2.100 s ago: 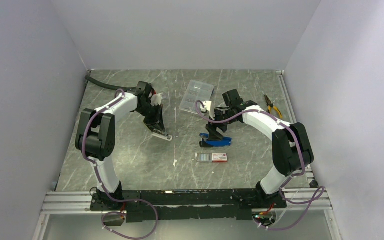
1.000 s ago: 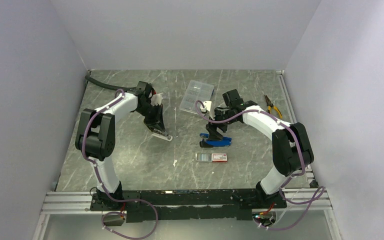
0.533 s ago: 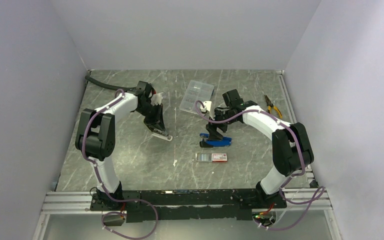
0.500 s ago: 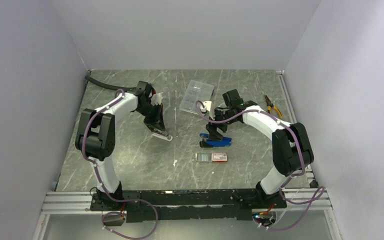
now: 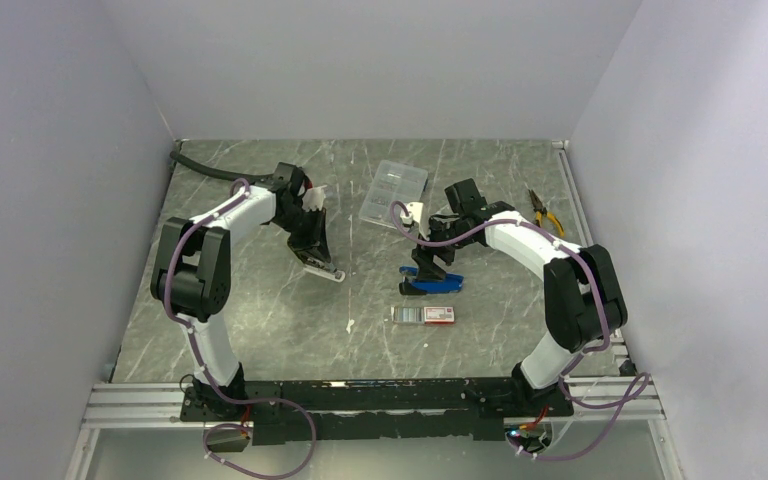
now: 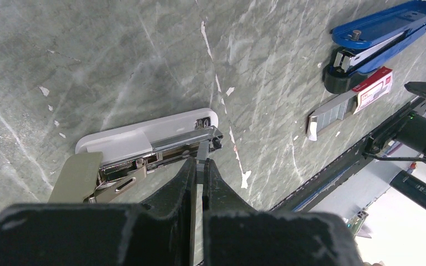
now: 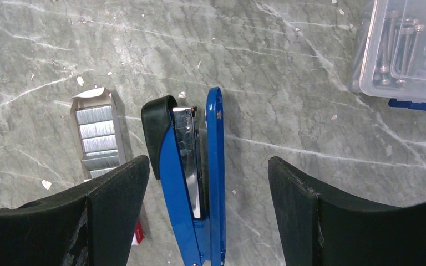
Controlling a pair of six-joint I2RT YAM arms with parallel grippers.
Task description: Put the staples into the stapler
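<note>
Staples (image 7: 97, 136) partly hidden behind wide right hand (image 7: 206, 166), left hand (image 6: 199, 163) shut at white stapler (image 6: 138, 133)

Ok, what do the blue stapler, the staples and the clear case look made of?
Blue stapler: glossy blue shell, plastic or painted metal, with a shiny metal channel inside and a matte black end.
Staples: bare silvery metal, finely ribbed strips.
Clear case: see-through plastic, contents visible inside.
</note>
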